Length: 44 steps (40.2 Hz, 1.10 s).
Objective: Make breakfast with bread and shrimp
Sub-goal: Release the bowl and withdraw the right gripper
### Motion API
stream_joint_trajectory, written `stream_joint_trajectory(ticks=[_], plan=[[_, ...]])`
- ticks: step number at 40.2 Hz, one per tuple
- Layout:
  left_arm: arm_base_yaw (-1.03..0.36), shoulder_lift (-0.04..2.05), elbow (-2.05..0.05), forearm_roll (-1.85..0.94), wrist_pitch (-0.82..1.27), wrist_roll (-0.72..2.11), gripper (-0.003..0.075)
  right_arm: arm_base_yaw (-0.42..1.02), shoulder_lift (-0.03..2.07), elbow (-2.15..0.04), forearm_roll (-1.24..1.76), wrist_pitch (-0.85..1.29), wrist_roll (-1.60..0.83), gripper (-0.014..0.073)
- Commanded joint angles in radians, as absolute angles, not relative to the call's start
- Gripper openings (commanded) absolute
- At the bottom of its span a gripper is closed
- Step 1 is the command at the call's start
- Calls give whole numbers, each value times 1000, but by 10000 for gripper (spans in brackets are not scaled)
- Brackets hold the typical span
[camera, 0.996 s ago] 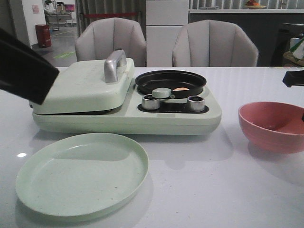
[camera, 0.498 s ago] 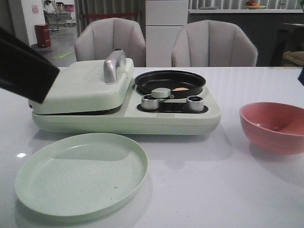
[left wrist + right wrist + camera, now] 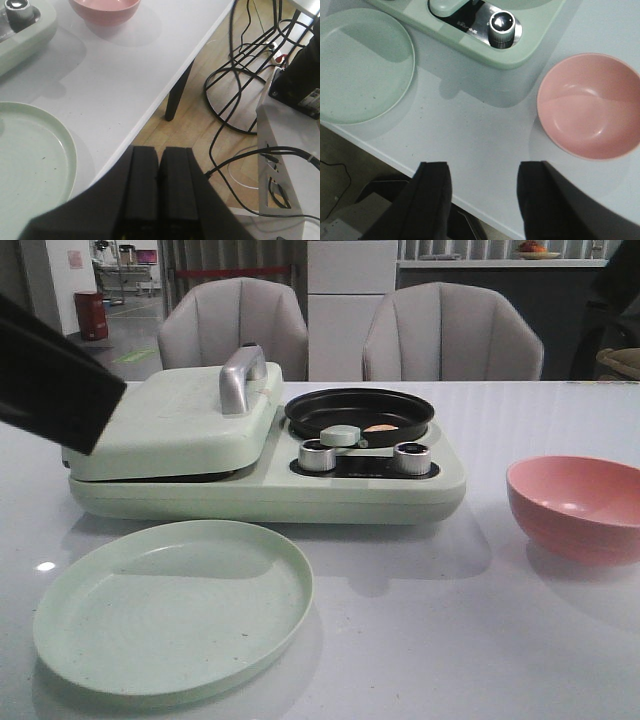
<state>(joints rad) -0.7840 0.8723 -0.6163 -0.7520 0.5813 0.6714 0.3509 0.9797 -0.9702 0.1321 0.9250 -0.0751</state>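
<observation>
One small orange-pink shrimp [image 3: 379, 427] lies in the black pan [image 3: 359, 410] on the right half of the pale green breakfast maker [image 3: 265, 480]. The maker's left lid [image 3: 175, 420], with a silver handle, is down; the bread is hidden. My left gripper [image 3: 159, 154] is shut and empty, held past the table's front edge beside the green plate [image 3: 30, 160]. Its black arm [image 3: 50, 380] fills the upper left of the front view. My right gripper [image 3: 482, 172] stands open and empty above the table's front edge, near the empty pink bowl [image 3: 590, 105].
The empty green plate [image 3: 170, 605] lies at the front left and the pink bowl [image 3: 580, 505] at the right. Two silver knobs [image 3: 412, 457] sit on the maker's front. Behind the table stand two grey chairs [image 3: 450, 330]. Cables and a wire frame [image 3: 250, 80] are on the floor.
My right gripper, at the right edge of the front view a second ago, has gone out of that view. Its shadow has left the pink bowl. The left arm has not moved.
</observation>
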Motion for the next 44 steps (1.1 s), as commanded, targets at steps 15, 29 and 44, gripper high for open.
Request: stream_joint_trajectory(ticks=[15, 29, 44], plan=[[-791, 859, -647, -783, 524, 672, 98, 351, 520, -778, 131, 938, -66, 430], [-791, 859, -647, -783, 519, 672, 98, 351, 464, -734, 131, 935, -70, 62], [-791, 859, -647, -783, 519, 672, 98, 351, 464, -734, 132, 937, -70, 35]])
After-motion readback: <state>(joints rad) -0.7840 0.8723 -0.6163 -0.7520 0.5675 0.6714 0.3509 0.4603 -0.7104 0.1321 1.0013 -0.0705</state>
